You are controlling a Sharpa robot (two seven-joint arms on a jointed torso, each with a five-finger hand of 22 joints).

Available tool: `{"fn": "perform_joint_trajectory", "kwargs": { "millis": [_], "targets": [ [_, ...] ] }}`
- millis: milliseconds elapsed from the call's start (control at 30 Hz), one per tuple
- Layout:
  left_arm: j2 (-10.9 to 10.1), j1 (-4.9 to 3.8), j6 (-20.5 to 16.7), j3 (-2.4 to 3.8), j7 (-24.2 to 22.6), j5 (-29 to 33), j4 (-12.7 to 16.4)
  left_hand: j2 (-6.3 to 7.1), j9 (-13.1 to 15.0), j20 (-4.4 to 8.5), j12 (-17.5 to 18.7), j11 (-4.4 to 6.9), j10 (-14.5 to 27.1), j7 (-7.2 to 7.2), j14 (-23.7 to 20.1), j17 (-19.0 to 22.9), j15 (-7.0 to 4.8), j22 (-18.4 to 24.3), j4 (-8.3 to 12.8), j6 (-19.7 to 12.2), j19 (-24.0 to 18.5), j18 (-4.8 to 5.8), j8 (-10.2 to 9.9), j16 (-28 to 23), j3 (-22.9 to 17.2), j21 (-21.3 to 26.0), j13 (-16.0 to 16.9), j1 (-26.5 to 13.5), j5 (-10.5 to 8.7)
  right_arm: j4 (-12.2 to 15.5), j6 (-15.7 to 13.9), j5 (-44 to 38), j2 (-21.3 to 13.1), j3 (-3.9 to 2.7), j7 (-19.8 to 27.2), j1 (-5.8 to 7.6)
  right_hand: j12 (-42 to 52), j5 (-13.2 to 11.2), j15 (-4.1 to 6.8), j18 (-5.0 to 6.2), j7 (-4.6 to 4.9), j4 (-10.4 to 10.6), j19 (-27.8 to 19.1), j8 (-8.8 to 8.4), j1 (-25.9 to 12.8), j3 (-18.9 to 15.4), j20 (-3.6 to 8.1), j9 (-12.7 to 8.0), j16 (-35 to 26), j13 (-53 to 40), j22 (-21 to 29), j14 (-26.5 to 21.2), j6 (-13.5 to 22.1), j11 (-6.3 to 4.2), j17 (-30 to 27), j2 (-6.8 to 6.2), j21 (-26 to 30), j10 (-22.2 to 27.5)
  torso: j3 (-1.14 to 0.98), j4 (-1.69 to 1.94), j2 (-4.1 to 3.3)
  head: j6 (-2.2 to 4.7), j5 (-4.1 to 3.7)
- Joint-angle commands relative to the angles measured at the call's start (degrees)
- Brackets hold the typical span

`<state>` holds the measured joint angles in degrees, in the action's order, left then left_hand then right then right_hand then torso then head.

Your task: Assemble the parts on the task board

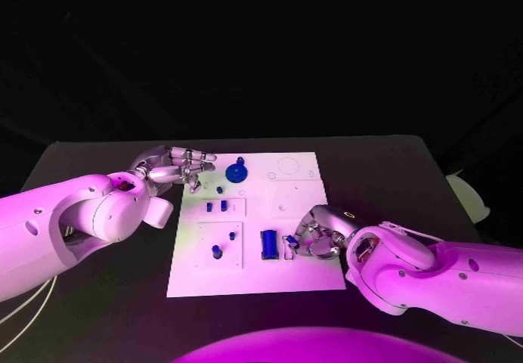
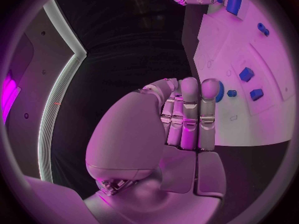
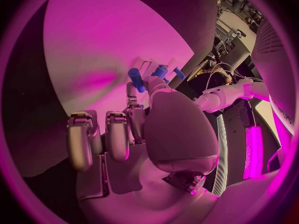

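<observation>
- The right hand was seen low over the near right part of the task board, its fingers curled around a small blue peg pinched at the fingertips.
- A larger upright blue block stood just left of that hand.
- The left hand was held at the board's far left edge, fingers drawn together with nothing in them.
- A blue gear lay just right of it, and two small blue pieces sat nearer, in the board's left half.
</observation>
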<state>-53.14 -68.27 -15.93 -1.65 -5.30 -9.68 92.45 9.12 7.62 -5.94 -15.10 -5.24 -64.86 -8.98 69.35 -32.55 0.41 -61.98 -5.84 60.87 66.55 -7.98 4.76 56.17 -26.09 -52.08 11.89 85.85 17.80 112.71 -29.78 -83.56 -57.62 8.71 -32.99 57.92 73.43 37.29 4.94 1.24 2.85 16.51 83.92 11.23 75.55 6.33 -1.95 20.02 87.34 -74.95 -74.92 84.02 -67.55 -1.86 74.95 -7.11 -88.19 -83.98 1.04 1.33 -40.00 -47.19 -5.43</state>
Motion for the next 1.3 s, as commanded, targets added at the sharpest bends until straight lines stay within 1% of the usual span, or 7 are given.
{"fn": "perform_joint_trajectory", "kwargs": {
  "millis": [33, 333, 600, 767, 1033, 1233, 1300],
  "targets": [
    [0.23, -0.05, 1.22, 0.03, -0.03, -0.37, 0.1, -0.06, -0.08, 0.27, -0.35, 0.1, 0.48, -0.47, -0.39, 0.1, 0.14, -0.18, 0.44, -0.16, -0.33, -0.82, 0.13, -0.39, -0.21, -0.06, 0.05, 0.7, 0.16, -0.58, 1.57, 3.44, 0.71, -0.01, -0.28, -0.01, 0.46, 0.53, 0.0, -0.76, -0.26, 0.14, 5.1, 0.03, -0.92, -0.47, 0.38, 0.07, 0.19, -4.5, -14.44, 5.06, -0.24, 0.24, 10.91, 0.05, 0.37, -0.39, 0.01, 0.02, 0.01, 0.1, -0.01],
    [0.28, -0.05, 1.34, 0.03, 0.05, -0.42, 0.08, -0.06, -0.08, 0.27, -0.35, 0.1, 0.48, -0.47, -0.39, 0.1, 0.14, -0.18, 0.44, -0.17, -0.33, -0.82, 0.13, -0.39, -0.21, -0.06, 0.05, 0.7, 0.16, -1.86, 3.3, 4.46, 1.68, -0.01, -0.37, -0.01, 2.04, 1.23, 0.09, -0.81, -0.48, 0.13, 5.21, 0.4, -3.04, -1.1, 0.44, 0.19, 0.36, -5.61, -14.51, 5.13, -0.73, 0.1, 11.18, 0.52, 0.13, -1.0, -0.02, -0.01, -0.04, -0.17, 0.06],
    [0.39, -0.05, 1.68, 0.03, 0.17, -0.57, 0.03, -0.1, -0.14, 0.3, -0.49, 0.06, 0.58, -0.51, -0.44, 0.19, 0.14, -0.32, 0.76, -0.18, -0.38, -0.82, 0.13, -0.42, -0.65, -0.15, 0.07, 0.85, 0.18, -2.5, 3.5, 4.57, 2.31, -0.01, -0.4, -0.02, 2.01, 1.57, 0.13, -0.77, -0.51, 0.11, 5.12, 0.45, -3.3, -1.24, 0.47, 0.2, 0.28, -5.61, -14.46, 5.1, -0.74, 0.06, 11.06, 0.54, 0.32, -0.98, -0.07, -0.03, 0.0, -0.11, 0.06],
    [0.4, -0.05, 1.81, 0.03, 0.25, -0.63, -0.03, -0.09, -0.17, 0.3, -0.52, 0.04, 0.64, -0.54, -0.46, 0.22, 0.15, -0.31, 0.84, -0.2, -0.44, -0.84, 0.12, -0.43, -0.77, -0.12, 0.07, 0.85, 0.18, -2.33, 3.52, 4.57, 2.62, -0.01, -0.33, -0.02, 2.35, 1.35, 0.13, -0.77, -0.48, 0.2, 5.13, 0.6, -5.54, -2.46, 0.49, 0.21, 0.32, -5.91, -14.46, 5.11, -0.81, 0.09, 11.12, 0.8, 0.31, -1.1, -0.05, -0.05, -0.02, -0.13, 0.12],
    [0.41, -0.05, 1.89, 0.03, 0.27, -0.65, -0.05, -0.09, -0.17, 0.3, -0.52, 0.04, 0.64, -0.54, -0.46, 0.22, 0.15, -0.31, 0.84, -0.2, -0.44, -0.84, 0.12, -0.43, -0.77, -0.12, 0.07, 0.85, 0.18, -2.23, 3.53, 4.2, 2.59, -0.01, -0.3, -0.03, 2.77, -1.82, 0.11, -0.78, -0.5, 0.23, 5.16, 0.75, -8.55, -4.3, 0.49, 0.15, 0.34, -6.31, -14.48, 5.12, -0.88, 0.11, 11.16, 1.75, 0.24, -1.26, -0.04, -0.02, -0.02, -0.17, 0.09],
    [0.37, -0.05, 1.87, 0.03, 0.25, -0.65, -0.05, -0.09, -0.17, 0.3, -0.52, 0.04, 0.64, -0.54, -0.46, 0.22, 0.15, -0.31, 0.84, -0.2, -0.44, -0.84, 0.12, -0.43, -0.77, -0.12, 0.07, 0.85, 0.18, -1.92, 3.32, 3.59, 2.45, -0.01, -0.27, -0.04, 2.92, -4.97, 0.08, -0.79, -0.5, 0.22, 5.16, 0.84, -10.73, -5.88, 0.46, 0.08, 0.35, -6.5, -14.48, 5.13, -0.9, 0.13, 11.19, 2.31, 0.23, -1.32, -0.08, -0.03, -0.03, -0.17, 0.11],
    [0.36, -0.05, 1.87, 0.03, 0.25, -0.65, -0.05, -0.09, -0.17, 0.3, -0.52, 0.04, 0.64, -0.54, -0.46, 0.22, 0.15, -0.31, 0.84, -0.2, -0.44, -0.84, 0.12, -0.43, -0.77, -0.12, 0.07, 0.85, 0.18, -1.82, 3.22, 3.42, 2.38, -0.01, -0.26, -0.05, 2.9, -5.22, 0.09, -0.78, -0.5, 0.22, 5.15, 0.85, -10.85, -6.04, 0.46, 0.07, 0.35, -6.5, -14.47, 5.13, -0.9, 0.13, 11.19, 2.35, 0.25, -1.31, -0.07, -0.04, -0.03, -0.19, 0.12]
  ]
}}
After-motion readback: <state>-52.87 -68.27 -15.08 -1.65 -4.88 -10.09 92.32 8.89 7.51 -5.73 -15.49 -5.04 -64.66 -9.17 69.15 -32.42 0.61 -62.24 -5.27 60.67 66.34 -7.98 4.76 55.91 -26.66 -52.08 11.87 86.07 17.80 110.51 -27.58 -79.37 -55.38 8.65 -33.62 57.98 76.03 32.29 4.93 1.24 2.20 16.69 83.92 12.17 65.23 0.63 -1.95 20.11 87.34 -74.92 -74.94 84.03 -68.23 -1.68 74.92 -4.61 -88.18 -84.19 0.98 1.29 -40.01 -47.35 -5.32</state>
